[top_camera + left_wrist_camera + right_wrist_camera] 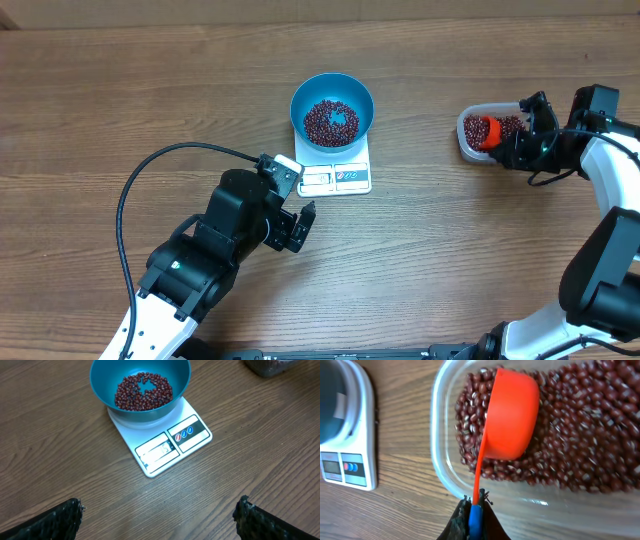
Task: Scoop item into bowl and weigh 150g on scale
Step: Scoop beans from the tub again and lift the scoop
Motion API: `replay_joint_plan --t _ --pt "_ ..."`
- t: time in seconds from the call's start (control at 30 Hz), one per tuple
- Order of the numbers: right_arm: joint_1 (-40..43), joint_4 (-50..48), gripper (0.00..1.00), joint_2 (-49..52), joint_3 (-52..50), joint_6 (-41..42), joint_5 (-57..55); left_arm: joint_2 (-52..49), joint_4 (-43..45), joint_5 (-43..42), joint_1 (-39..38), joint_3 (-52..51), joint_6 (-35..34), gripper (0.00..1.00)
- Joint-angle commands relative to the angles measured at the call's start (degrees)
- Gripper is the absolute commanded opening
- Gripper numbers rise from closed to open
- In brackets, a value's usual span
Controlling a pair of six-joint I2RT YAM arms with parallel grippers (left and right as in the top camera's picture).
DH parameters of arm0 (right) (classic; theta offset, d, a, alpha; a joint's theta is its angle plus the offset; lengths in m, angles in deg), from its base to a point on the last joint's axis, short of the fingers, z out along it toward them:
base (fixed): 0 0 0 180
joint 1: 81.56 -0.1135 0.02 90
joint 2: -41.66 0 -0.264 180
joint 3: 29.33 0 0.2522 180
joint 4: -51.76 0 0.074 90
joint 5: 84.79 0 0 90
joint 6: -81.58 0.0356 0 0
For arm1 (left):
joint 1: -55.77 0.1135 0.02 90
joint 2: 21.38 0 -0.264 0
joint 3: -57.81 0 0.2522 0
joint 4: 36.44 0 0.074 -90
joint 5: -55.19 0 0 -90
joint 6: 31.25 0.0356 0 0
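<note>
At the middle of the table (100,100), the blue bowl (332,86) sits square on the white scale (340,178), so whatever lands in it gets weighed on the spot. A shallow mound of maroon beans (331,121) covers the bowl's floor. The display faces the left arm, but the digits are too blurred to call.

Over on the right, the right gripper (474,510) is pinched tight on the blue handle (475,521) of the red scoop (512,415). The cup is tipped on its side, with its rim down among the beans in the clear tub (438,460). That looks like a dig for another load. The low grip on the handle's end keeps the fingers clear of the beans.

The left gripper (159,504) hangs just short of the scale with its jaws spread wide, holding nothing. From there its camera looks straight at the readout. My read is we're mid-task, with more scoops likely needed.
</note>
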Motion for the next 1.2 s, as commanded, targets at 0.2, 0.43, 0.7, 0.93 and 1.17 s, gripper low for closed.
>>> replay_joint_plan --t 0.2,0.43,0.7,0.93,1.17 --pt "0.1 -0.9 0.04 1.9 -0.3 -0.5 4.3 -0.1 0.0 -0.7 -0.3 -0.3 -0.9 1.0" --pt "0.1 -0.9 0.04 3.7 -0.3 -0.5 4.3 -0.1 0.0 -0.7 -0.3 -0.3 -0.9 0.99" --pt "0.5 -1.0 0.04 3.7 -0.3 -0.3 4.3 -0.1 0.0 -0.7 -0.3 -0.3 -0.9 1.0" --pt "5.9 -0.6 0.04 3.7 -0.3 -0.3 11.4 -0.1 0.0 -0.7 -0.3 -0.3 -0.9 0.99" --pt "11.9 -0.2 0.04 3.7 -0.3 -0.3 20.9 -0.1 0.0 -0.7 -0.3 -0.3 -0.9 1.0"
